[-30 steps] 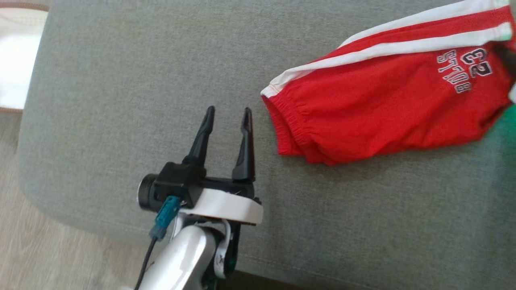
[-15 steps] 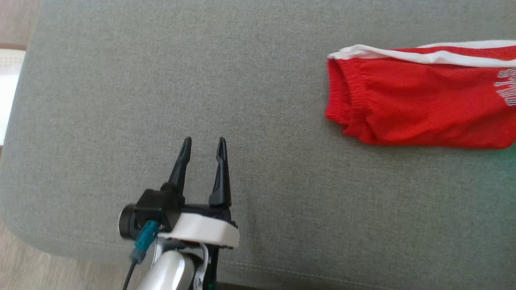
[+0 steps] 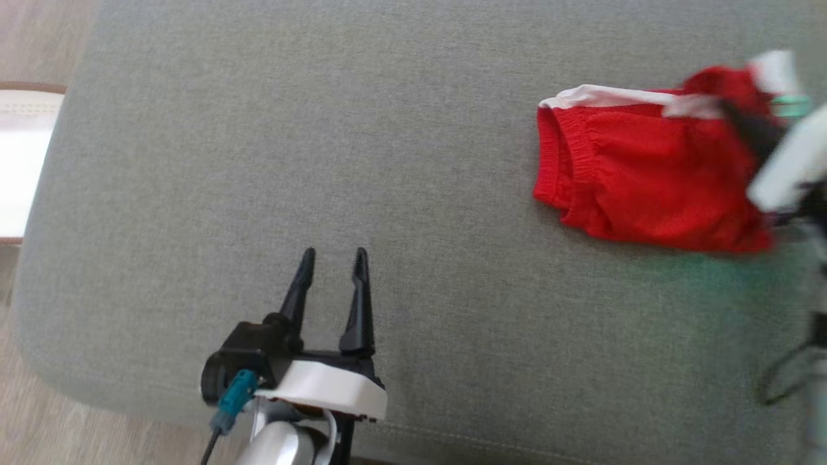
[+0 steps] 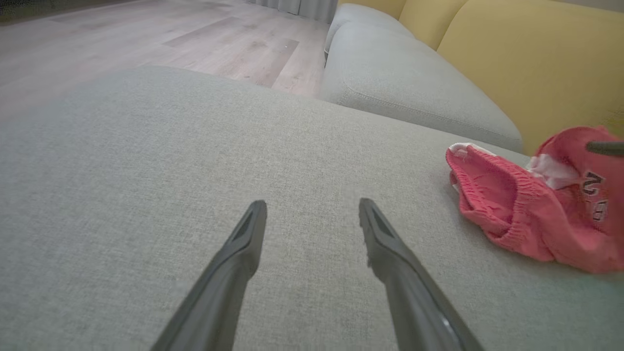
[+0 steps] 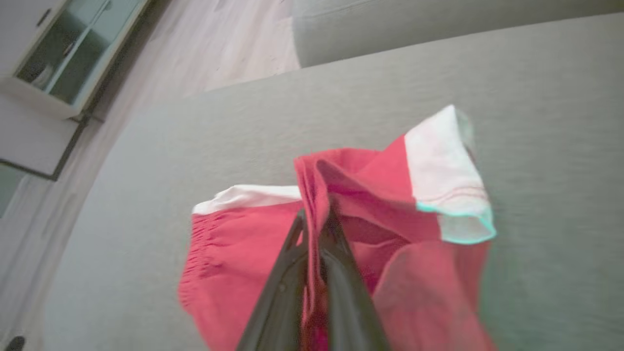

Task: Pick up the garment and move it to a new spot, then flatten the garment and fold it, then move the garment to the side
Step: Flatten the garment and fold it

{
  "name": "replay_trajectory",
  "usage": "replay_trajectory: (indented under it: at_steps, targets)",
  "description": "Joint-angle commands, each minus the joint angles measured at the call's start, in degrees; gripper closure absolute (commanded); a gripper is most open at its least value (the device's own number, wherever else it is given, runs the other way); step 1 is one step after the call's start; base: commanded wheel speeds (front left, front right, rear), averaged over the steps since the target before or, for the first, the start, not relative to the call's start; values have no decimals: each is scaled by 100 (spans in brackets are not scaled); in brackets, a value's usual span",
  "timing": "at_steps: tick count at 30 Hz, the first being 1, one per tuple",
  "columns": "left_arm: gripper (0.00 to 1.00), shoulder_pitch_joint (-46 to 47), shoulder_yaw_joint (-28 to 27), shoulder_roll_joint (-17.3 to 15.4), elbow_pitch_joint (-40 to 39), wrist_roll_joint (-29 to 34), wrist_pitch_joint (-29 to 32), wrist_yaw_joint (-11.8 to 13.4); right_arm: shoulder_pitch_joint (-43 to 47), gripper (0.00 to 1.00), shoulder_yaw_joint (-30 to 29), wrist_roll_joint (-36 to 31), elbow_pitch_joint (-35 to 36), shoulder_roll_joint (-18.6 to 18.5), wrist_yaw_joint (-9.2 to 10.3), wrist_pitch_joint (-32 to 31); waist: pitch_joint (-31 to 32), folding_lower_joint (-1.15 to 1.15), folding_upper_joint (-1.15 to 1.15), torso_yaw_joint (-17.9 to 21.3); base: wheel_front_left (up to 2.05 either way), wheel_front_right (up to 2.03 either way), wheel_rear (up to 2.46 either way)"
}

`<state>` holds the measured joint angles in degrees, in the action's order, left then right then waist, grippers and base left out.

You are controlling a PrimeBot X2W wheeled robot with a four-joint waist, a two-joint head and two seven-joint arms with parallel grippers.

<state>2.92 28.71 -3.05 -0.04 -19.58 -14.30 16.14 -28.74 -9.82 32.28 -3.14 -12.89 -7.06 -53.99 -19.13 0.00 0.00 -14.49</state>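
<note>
Your right gripper point(image 5: 317, 217) is pinched tight on a raised fold of the red garment point(image 5: 243, 263), with cloth squeezed between the two dark fingers. A white-trimmed corner point(image 5: 448, 170) flops over beside them. The garment lies toward the far right part of the grey cushion point(image 3: 258, 161), its elastic waistband facing the cushion's left edge.

Your left gripper point(image 3: 334, 253) hangs spread wide and holding nothing over the cushion's near edge, well apart from the garment.

In the left wrist view, dark-outlined lettering point(image 4: 597, 192) shows on the crumpled cloth, but you cannot read it whole.

A second ago the head view showed "BULLS 23" upside down on a garment lying flat, its white stripes stretched out. Now that end is bunched and lifted, the print is hidden there, and the right jaws have closed. The head camera has also shifted.
</note>
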Motion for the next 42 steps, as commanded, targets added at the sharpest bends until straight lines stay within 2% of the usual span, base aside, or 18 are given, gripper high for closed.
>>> replay_trajectory:
  at_steps: [1, 4, 8, 24, 25, 26, 36, 40, 42]
  targets:
    - [0, 72, -108, 16, -163, -41, -70, 32, -87, 100, 235, 6, 273, 170, -43, -40, -17, 0, 0, -56, 0, 0, 0]
    - [0, 116, -22, 16, -125, -98, -70, 60, -198, 100, 555, -125, 207, 610, -43, 34, -40, 0, 0, -159, 0, 0, 0]
    - [0, 182, 68, 16, -75, -178, -70, 118, -375, 100, 748, -236, -43, 900, -43, 304, -15, 0, 0, -321, 0, 0, 0]
    - [0, 81, 198, 17, 79, -277, -70, 191, -346, 100, 1251, -72, -1008, 1000, -43, 914, 195, 0, 0, -447, 0, 0, 0]
    - [0, 77, 193, 17, 90, -276, -70, 187, -325, 66, 1313, 21, -1039, 1000, -43, 959, 205, 0, 0, -441, 0, 0, 0]
    - [0, 69, 183, 17, 103, -275, -70, 183, -304, 0, 1401, 90, -1050, 1000, -43, 1011, 216, 0, 0, -431, 0, 0, 0]
    - [0, 25, 20, 17, 258, -229, -70, 111, 34, 0, 1988, 964, -1032, 1001, -43, 1866, 458, 0, 0, -157, 0, 0, 0]
    - [0, -41, -128, 17, 297, -221, -70, 87, 369, 0, 2094, 643, -657, 979, -43, 2259, 645, 0, 0, 10, 0, 0, 0]
    - [0, -115, -248, 17, 320, -193, -70, 70, 608, 0, 2073, 309, -427, 840, -43, 2543, 763, 0, 0, 110, 0, 0, 0]
